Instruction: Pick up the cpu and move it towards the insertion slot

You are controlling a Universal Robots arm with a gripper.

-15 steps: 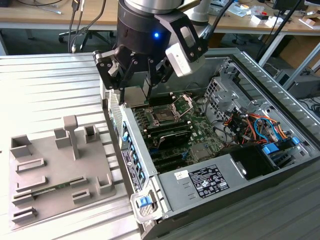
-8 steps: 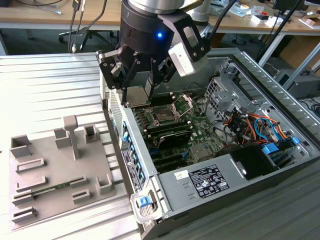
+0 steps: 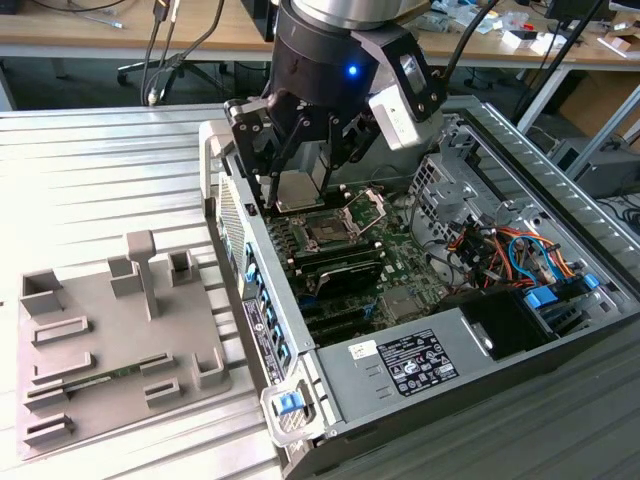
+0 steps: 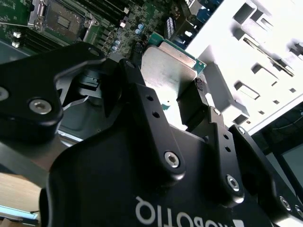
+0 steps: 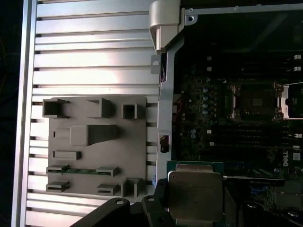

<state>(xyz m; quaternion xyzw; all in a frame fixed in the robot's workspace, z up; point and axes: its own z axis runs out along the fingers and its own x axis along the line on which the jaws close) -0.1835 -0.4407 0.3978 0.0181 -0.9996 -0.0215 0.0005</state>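
CPU [image 3: 297, 190] hangs pinched by two opposite edges between the fingers of the gripper [image 3: 300, 182], silvery top showing in both wrist views [image 4: 168, 71] [image 5: 195, 196]. It is in the air inside the open computer case [image 3: 260, 330], just past the case wall and near the insertion slot [image 3: 325, 230] but not over it. The socket's bracket [image 3: 365, 205] looks hinged up, so the dark square is exposed. As I judge it, doing this carry well means keeping the chip level, squaring its sides to the silver frame, and staying high enough to clear the raised bracket and the wall, since the edge grip is narrow. The case holds the green motherboard [image 3: 400, 300], long black memory slots [image 3: 335, 270] and bundled cables [image 3: 500, 250]. Outside it, the grey fixture tray [image 3: 110, 330] holds a thin green board [image 5: 78, 171], probably a memory module, and its square-walled pockets look vacant.
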